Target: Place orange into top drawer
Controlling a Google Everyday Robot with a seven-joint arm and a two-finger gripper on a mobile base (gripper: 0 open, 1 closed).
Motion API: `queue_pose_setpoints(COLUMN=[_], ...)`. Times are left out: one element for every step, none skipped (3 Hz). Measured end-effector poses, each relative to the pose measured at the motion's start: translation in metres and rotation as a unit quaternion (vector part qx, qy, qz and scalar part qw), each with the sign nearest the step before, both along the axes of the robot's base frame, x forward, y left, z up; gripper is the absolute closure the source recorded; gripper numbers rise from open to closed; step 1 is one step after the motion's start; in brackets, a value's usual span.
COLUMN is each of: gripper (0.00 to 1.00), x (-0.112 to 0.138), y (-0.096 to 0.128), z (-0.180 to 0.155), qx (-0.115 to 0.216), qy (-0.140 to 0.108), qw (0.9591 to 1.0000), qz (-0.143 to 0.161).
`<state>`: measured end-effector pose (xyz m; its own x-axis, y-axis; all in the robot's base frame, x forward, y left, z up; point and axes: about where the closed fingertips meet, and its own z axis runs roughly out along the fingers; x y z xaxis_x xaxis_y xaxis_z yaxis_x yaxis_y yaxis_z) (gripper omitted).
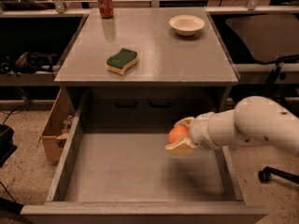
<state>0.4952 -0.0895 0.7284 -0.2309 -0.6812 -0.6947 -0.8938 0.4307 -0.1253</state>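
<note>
Orange held in gripper over the open top drawer.

The orange [177, 134] is gripped between the two tan fingers of the gripper [181, 135], one finger seen above the fruit and one below it. The gripper is reached in from 3 o'clock on a white arm [247, 125] and is hung over the right part of the top drawer [117, 171], near its right wall. The drawer is pulled out toward 6 o'clock from under the desk [154, 45]; whether the orange touches the grey bottom cannot be told. On the desk, a green-topped sponge [122, 60] is seen at about 8 o'clock of the top's middle, a white bowl [187, 24] at 2 o'clock, a red can [105, 3] at 11 o'clock. A cardboard box [52, 132] is stood on the floor at 9 o'clock of the drawer.
</note>
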Motion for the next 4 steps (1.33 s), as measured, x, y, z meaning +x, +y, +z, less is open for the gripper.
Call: queue_pose_setpoints(gripper=[1.0, 1.0, 1.0, 0.82], x=[0.009, 0.014, 0.017, 0.018], y=[0.037, 0.061, 0.077, 0.082], z=[-0.045, -0.077, -0.099, -0.1], qx=[-0.011, -0.019, -0.038, -0.04], qy=[0.013, 0.01, 0.011, 0.011], qw=[0.9996, 0.9991, 0.998, 0.9977], qz=[0.024, 0.036, 0.049, 0.053])
